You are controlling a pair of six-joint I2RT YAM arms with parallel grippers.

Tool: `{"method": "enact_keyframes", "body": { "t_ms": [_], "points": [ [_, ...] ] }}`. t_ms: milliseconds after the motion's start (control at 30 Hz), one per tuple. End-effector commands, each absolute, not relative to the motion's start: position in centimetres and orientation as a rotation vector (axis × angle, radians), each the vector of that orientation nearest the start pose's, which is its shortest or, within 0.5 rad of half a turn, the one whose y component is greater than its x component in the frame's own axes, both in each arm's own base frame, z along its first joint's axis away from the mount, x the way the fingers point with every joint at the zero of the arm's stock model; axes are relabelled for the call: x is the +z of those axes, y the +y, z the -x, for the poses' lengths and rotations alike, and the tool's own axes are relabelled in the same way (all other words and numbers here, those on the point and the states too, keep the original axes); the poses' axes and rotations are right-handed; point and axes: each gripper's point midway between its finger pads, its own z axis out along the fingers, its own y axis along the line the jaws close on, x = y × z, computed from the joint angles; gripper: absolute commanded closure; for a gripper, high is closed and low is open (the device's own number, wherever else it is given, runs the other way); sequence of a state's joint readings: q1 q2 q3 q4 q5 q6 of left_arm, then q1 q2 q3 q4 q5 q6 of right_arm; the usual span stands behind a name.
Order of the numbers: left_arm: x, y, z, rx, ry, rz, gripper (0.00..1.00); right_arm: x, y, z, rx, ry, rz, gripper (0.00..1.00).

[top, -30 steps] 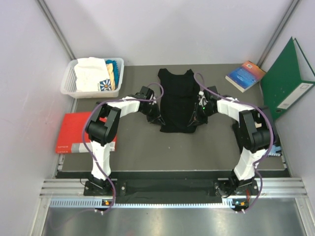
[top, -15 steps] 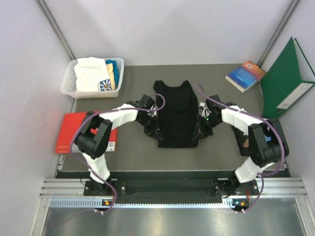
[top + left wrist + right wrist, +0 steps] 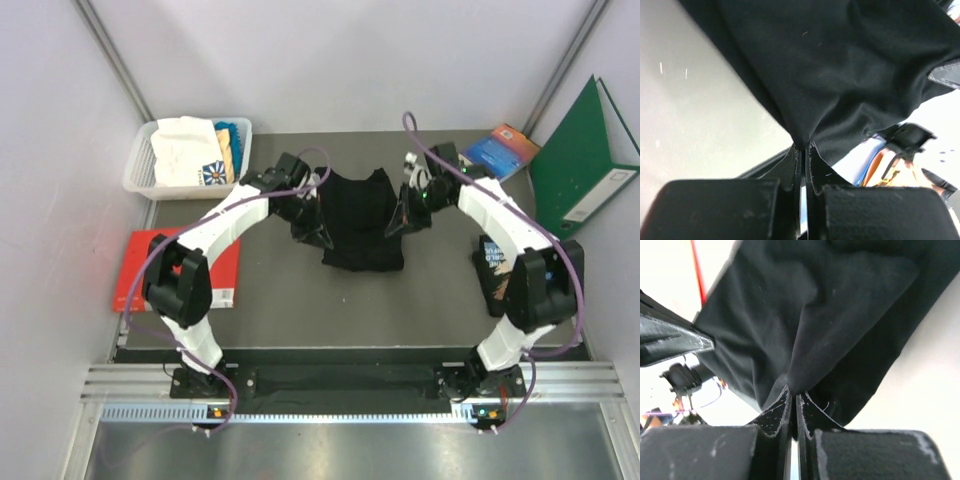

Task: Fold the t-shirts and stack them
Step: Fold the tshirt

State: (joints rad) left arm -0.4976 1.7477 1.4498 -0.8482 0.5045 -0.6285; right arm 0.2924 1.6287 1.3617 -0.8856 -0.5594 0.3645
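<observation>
One black t-shirt (image 3: pixel 362 222) is near the middle of the table (image 3: pixel 300 300), a bit toward the back. Its neck end points to the back wall and its bottom edge is on the near side. The cloth looks spread out and mostly smooth.

The left gripper (image 3: pixel 317 232) holds the shirt's left side. In the left wrist view its two fingers (image 3: pixel 789 167) are pressed tight together with a fold of black cloth pinched between the tips. The right gripper (image 3: pixel 397 220) holds the shirt's right side. Its fingers (image 3: pixel 774 416) are squeezed together on a fold of cloth too. The shirt is stretched between the two grippers.

A white basket (image 3: pixel 139 168) sits in the back left corner of the table. A white t-shirt (image 3: pixel 180 145) fills most of it, and a teal-blue shirt (image 3: pixel 235 131) is tucked in on its right side.

A red book (image 3: pixel 148 262) lies flat at the left edge, partly under the left arm. A blue book (image 3: pixel 497 153) lies in the back right corner. A green binder (image 3: pixel 580 165) leans on the right wall. A black magazine (image 3: pixel 491 262) lies by the right edge, partly hidden by the right arm.
</observation>
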Motion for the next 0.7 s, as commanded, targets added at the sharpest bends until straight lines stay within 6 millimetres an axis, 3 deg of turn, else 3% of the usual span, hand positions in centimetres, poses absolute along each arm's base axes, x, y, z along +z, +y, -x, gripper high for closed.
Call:
{"method": "enact_keyframes", "body": {
  "t_ms": [0,33,67,133,167,200,267,300,367,400,433,500,667],
  "points": [
    [16.2,-28.0,-32.1,-1.014,2.839,0.04,1.0,17.6,19.1,-35.3,0.964,2.691,0.084,0.98],
    [17.0,-28.0,-33.6,-1.032,2.803,0.05,1.0,17.6,19.1,-36.3,0.972,2.68,0.084,0.98],
    [16.4,-28.2,-34.6,-1.048,2.807,0.066,1.0,19.0,19.2,-38.0,0.978,2.628,0.1,0.98],
    [17.6,-28.1,-37.5,-1.094,2.74,0.094,1.0,17.7,19.4,-40.0,1.016,2.643,0.091,0.98],
    [16.5,-28.4,-38.6,-1.12,2.755,0.115,1.0,18.7,19.8,-41.3,1.032,2.604,0.117,0.97],
    [16.7,-28.5,-39.7,-1.143,2.734,0.131,1.0,17.2,20.0,-42.2,1.054,2.629,0.113,0.97],
    [16.9,-28.7,-42.8,-1.183,2.688,0.158,1.0,17.9,20.4,-44.2,1.07,2.584,0.125,0.96],
    [17.4,-29.0,-43.7,-1.225,2.668,0.172,1.0,16.7,20.7,-45.0,1.108,2.596,0.115,0.96],
    [17.6,-29.4,-46.5,-1.265,2.608,0.176,1.0,17.4,21.1,-47.1,1.139,2.54,0.099,0.95],
    [17.7,-29.6,-47.1,-1.311,2.598,0.202,1.0,16.5,21.4,-47.9,1.167,2.54,0.088,0.95],
    [17.9,-29.6,-48.4,-1.341,2.552,0.2,1.0,17.3,21.7,-49.4,1.19,2.483,0.075,0.94],
    [17.2,-29.9,-49.9,-1.405,2.527,0.265,1.0,16.9,22.1,-50.6,1.267,2.451,0.043,0.94],
    [17.3,-29.2,-53.9,-1.52,2.368,0.304,1.0,19.0,23.2,-54.9,1.365,2.248,0.001,0.93]
  ]
}}
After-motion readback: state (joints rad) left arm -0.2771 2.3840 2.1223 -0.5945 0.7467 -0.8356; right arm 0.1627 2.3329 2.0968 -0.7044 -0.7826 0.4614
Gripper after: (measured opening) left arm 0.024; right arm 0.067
